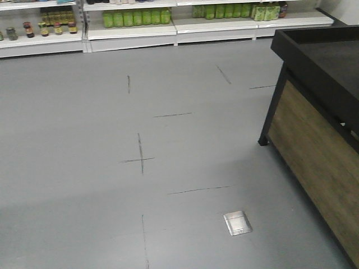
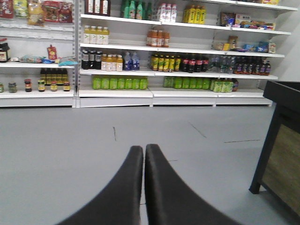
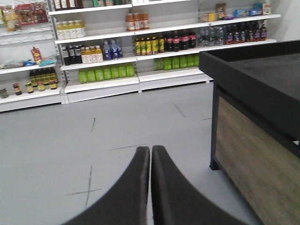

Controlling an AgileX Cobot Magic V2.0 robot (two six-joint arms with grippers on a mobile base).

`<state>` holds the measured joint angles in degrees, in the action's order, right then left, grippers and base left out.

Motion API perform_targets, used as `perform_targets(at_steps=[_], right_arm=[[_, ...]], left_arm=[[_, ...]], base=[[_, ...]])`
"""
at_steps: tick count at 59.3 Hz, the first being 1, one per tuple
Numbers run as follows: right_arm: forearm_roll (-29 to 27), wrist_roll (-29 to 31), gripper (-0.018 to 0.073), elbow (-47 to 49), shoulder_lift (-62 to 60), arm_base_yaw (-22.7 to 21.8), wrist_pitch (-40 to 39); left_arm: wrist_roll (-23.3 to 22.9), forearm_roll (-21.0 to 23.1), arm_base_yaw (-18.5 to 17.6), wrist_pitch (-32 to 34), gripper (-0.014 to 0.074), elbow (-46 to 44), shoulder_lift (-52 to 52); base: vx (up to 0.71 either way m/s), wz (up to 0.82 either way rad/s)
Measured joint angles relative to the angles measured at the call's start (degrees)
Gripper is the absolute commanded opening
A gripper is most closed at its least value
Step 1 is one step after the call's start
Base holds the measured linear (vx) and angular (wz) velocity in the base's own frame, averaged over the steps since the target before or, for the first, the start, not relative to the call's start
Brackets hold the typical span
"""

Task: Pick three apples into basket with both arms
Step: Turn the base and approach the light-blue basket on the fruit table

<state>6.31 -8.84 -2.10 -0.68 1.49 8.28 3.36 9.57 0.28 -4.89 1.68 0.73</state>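
Grey floor [image 1: 84, 140] with dark line marks [image 1: 140, 159]; white shelves [image 2: 117, 93] of bottles [image 2: 117, 83] behind; black wood-panelled counter [image 1: 320, 145] right

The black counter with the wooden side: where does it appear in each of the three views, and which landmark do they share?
Exterior front-facing: counter along the right edge, top to bottom.
Left wrist: counter at the right edge, lower half, cut off.
Right wrist: counter fills the right side, middle to bottom.
Shared landmark: the row of green bottles on a low shelf.
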Motion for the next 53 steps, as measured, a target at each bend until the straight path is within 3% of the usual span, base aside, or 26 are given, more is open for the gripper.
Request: perform_targets(at_steps=[53], right_arm=[[0.00,0.05,-0.0005,0.00,0.00,0.00,0.00]], left_arm=[[0.00,0.00,0.00,0.00,-0.0006,0.00,0.00]], base=[[0.12,-0.46]])
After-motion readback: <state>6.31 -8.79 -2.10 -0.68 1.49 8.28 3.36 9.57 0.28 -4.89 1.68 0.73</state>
